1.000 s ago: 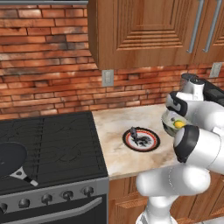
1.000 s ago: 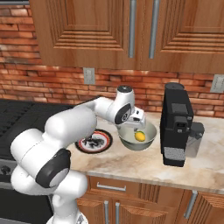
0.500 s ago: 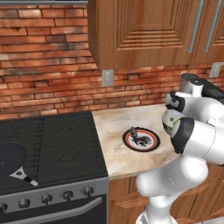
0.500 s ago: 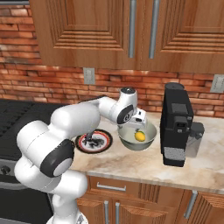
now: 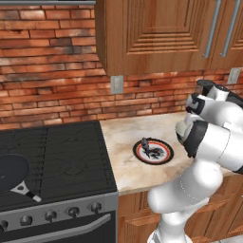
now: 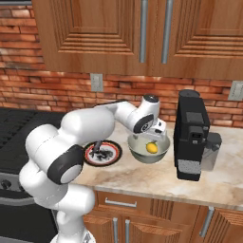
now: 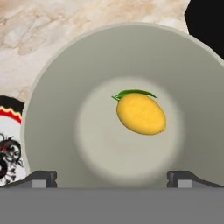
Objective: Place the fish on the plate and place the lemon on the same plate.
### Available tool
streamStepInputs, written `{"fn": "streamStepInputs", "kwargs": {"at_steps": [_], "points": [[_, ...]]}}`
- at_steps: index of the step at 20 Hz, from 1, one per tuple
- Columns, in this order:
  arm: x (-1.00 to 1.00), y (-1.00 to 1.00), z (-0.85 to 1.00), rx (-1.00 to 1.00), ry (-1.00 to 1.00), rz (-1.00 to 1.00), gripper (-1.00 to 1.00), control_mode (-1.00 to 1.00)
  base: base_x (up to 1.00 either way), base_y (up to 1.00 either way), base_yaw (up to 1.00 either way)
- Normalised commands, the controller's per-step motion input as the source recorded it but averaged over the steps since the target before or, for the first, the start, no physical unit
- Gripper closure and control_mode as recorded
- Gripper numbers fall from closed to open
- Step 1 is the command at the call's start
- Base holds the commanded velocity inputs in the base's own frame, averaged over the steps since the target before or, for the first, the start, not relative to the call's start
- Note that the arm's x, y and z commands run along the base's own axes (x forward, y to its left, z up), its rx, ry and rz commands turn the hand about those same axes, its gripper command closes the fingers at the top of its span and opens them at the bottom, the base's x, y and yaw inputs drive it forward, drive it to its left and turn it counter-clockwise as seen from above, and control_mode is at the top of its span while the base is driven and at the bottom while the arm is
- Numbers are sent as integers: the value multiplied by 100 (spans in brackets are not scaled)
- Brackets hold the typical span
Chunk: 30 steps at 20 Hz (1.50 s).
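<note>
My hand (image 7: 112, 177) hangs over a grey bowl (image 7: 57, 87), fingertips (image 7: 41, 178) spread wide at either side of the hand view, nothing between them. One lemon (image 7: 141, 113) with a green leaf sits loose in the bowl's flat bottom, a bit off centre, free room all round it to the wall. In the right base view the bowl (image 6: 137, 153) with the lemon (image 6: 152, 147) stands between the plate (image 6: 114, 154) and a black coffee machine (image 6: 191, 135); the machine is near the bowl rim, so that side is tight. One plate (image 5: 163, 155) on the marble tabletop (image 5: 126, 137), just beside the bowl, with one dark fish (image 5: 151, 150) lying on its white centre. The tabletop's front edge runs near the plate, the stove (image 5: 57, 156) borders its left, and one black pan (image 5: 12, 173) sits there, well apart.
</note>
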Motion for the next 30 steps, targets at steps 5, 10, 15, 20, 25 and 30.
{"fn": "streamStepInputs", "kwargs": {"at_steps": [5,10,15,20,25,30], "points": [[12,0,-35,1,0,0,-100,-100,0,0,0],[12,0,-35,0,0,0,-100,-100,0,0,0],[24,-1,-19,0,0,0,-100,-100,0,0,0],[27,-8,8,0,0,0,-100,-100,0,0,0],[14,-13,7,0,1,0,-100,-100,0,0,0],[3,-39,1,-6,7,3,-100,-100,0,0,0]]}}
